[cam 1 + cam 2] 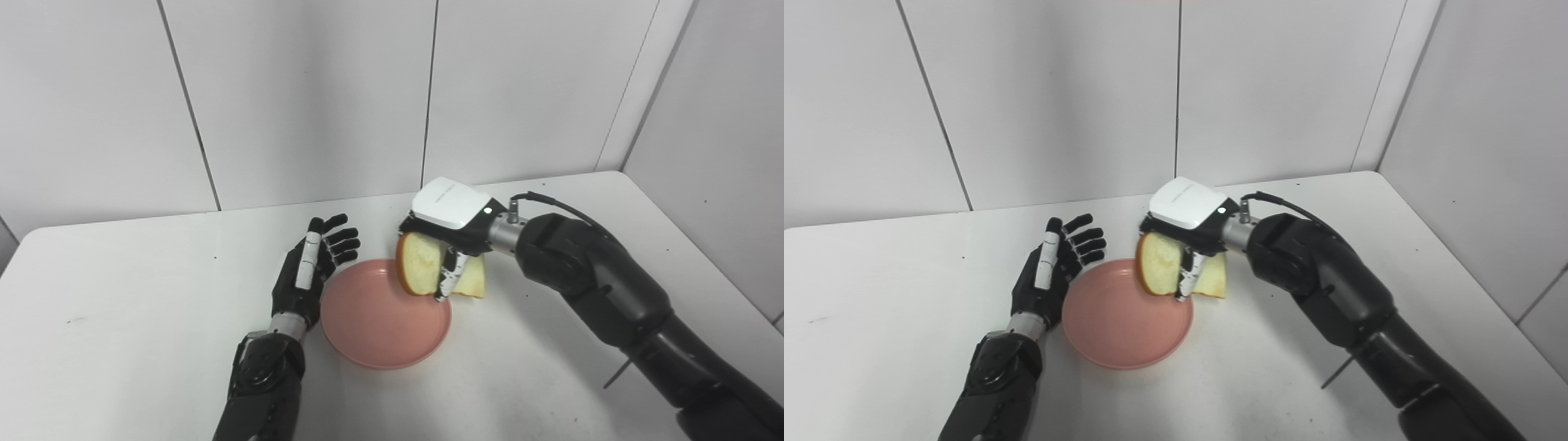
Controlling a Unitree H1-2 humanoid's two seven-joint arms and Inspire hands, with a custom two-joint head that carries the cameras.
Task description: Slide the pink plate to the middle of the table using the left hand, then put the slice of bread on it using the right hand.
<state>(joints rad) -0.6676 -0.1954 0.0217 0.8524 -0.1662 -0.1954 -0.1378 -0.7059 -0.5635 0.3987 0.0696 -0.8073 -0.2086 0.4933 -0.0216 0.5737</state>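
Note:
The pink plate (380,321) lies on the white table (122,318) near its middle. My right hand (450,223) is shut on the slice of bread (422,263), which hangs tilted on edge over the plate's right rim. The bread's right part shows behind the fingers (450,278). My left hand (315,263) stands open just left of the plate, its fingers spread and pointing away from me, close to the rim; I cannot tell whether it touches. In the right eye view the bread (1160,263) overlaps the plate (1121,324) at its upper right.
White wall panels (306,98) rise behind the table, and another wall (723,122) closes the right side. The table's rounded far right corner (618,177) is in view. A thin dark rod (615,373) pokes out beneath my right forearm.

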